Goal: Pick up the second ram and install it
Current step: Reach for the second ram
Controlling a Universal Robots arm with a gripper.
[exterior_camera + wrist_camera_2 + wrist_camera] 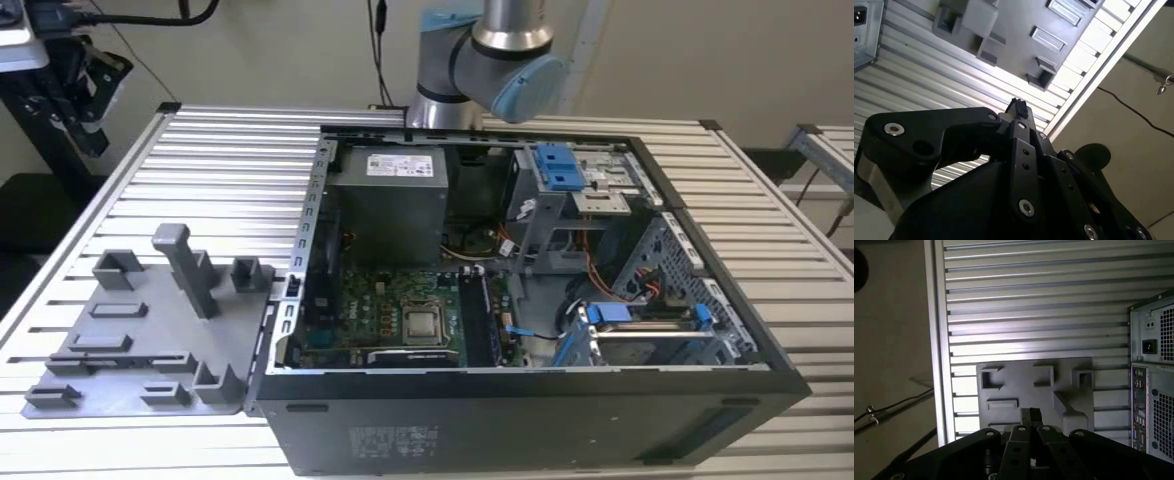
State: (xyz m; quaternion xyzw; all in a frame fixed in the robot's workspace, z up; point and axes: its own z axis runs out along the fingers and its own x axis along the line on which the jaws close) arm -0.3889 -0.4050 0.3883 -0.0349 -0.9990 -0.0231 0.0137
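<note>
Gripper, jaws nearly together and seemingly empty, hangs over the grey tray; the second ram, likely light, stiff, fragile, suits edge-holding.

My gripper is black and smooth, a little shiny, with bright metal screws. Just past my fingers the tray is grey plastic, dull and smooth. The table farther out is ribbed metal, shiny. The computer case beside them is grey metal with tiny holes.
</note>
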